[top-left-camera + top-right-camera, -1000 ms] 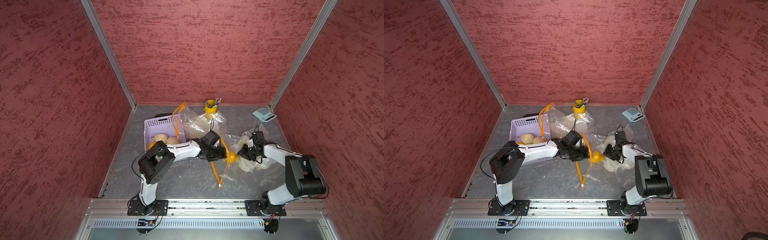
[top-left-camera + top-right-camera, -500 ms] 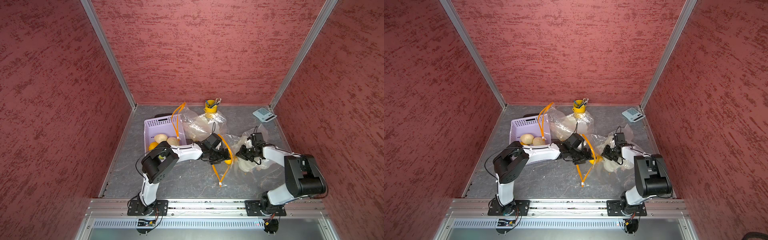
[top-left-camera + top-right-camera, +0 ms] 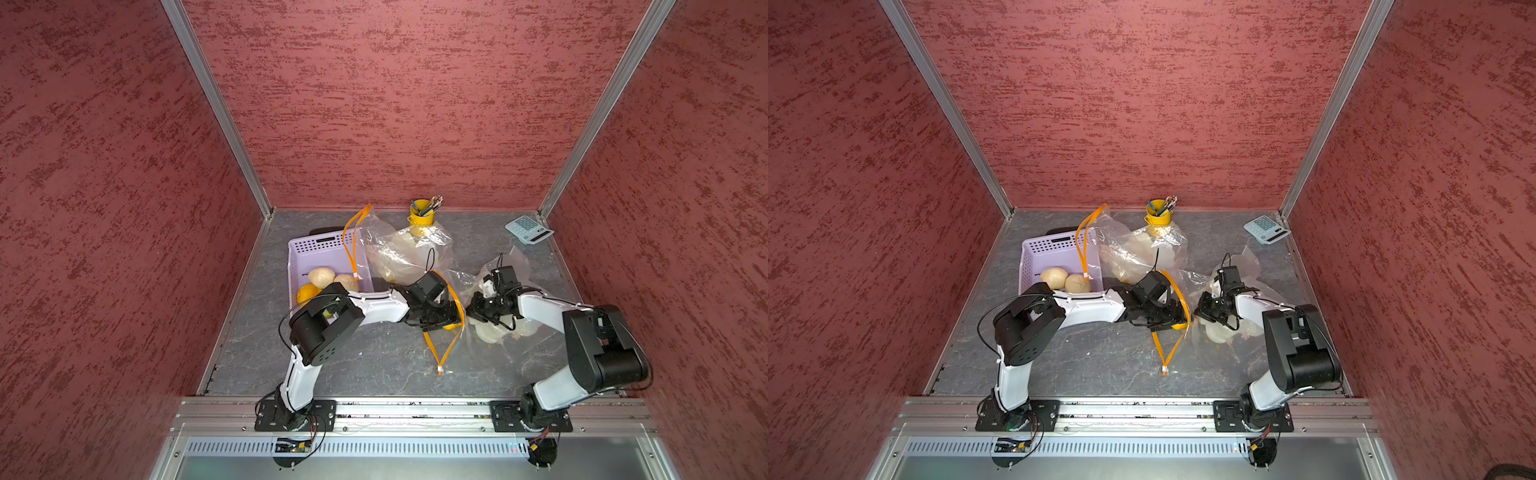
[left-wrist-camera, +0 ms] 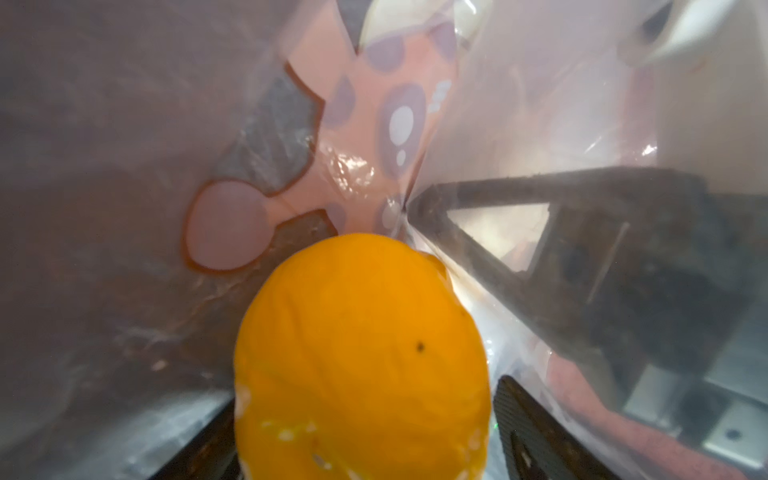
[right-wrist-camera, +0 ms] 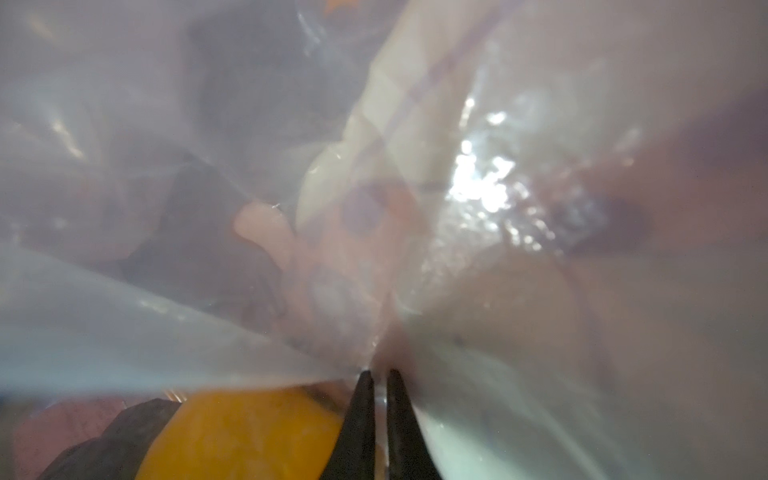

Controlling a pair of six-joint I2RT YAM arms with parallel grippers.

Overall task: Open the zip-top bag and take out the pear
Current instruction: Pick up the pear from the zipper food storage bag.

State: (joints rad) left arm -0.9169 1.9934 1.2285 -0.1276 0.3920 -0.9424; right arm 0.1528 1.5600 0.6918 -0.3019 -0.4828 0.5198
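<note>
Two fingers [image 4: 536, 432] around pear [image 4: 361, 357] in bag [image 4: 124, 124]

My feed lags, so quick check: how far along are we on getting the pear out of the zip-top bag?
Done: the orange zip strip hangs parted, so the zip-top bag looks open. In hand: the left claw is open around the pear while the right claw pinches the film. Left: draw the pear clear of the plastic; film surrounds it in the left wrist view.
</note>
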